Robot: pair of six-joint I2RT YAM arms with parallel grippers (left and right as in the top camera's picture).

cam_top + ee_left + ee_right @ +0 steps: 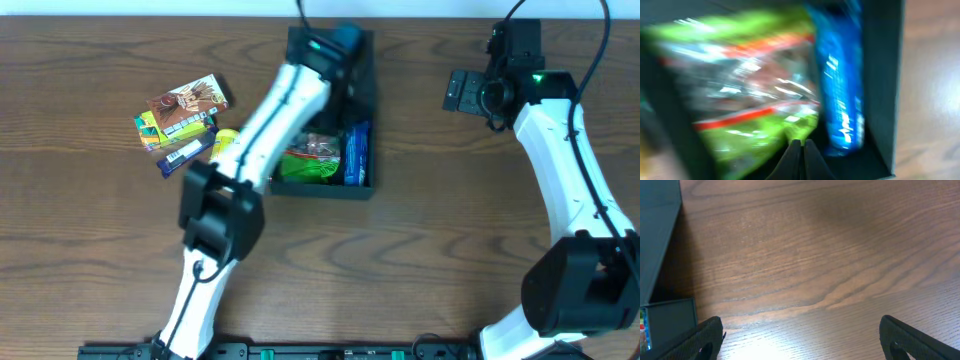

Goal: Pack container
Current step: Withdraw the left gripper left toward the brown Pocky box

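Note:
The container is a dark teal-green box at the top centre of the table, open. A green snack packet and a blue packet lie inside it. My left gripper hangs over the middle of the box. In the blurred left wrist view its fingers are pressed together with nothing between them, above the green packet and the blue packet. My right gripper is open and empty over bare table to the right of the box; its wrist view shows the fingers wide apart.
A pile of snack packets and a yellow tub lie on the table left of the box. The left arm crosses over the box's left side. The right wrist view catches the box's corner at its left edge.

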